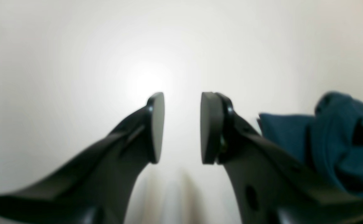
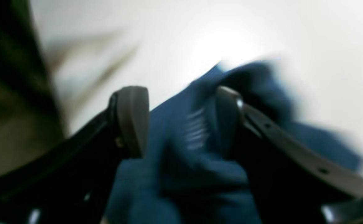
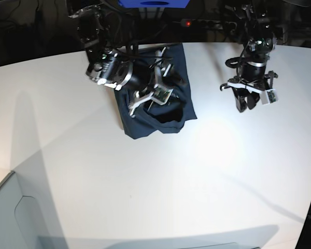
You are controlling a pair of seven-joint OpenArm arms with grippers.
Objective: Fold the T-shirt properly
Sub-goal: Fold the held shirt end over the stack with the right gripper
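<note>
The dark navy T-shirt [image 3: 168,122] lies bunched on the white table [image 3: 145,181], at the back and left of centre. My right gripper [image 3: 147,101] is over the shirt. In the right wrist view the gripper [image 2: 181,121] has its jaws wide apart, with shirt cloth [image 2: 200,168] and its white label text [image 2: 197,127] between the fingers; that view is blurred. My left gripper [image 3: 247,106] hangs above bare table to the right of the shirt. It is open and empty [image 1: 182,127], with a shirt edge [image 1: 333,140] off to its left.
A blue box [image 3: 154,3] and dark cables stand behind the table's back edge. A grey surface [image 3: 10,218] sits beyond the table's lower left edge. Arm shadows fall across the table.
</note>
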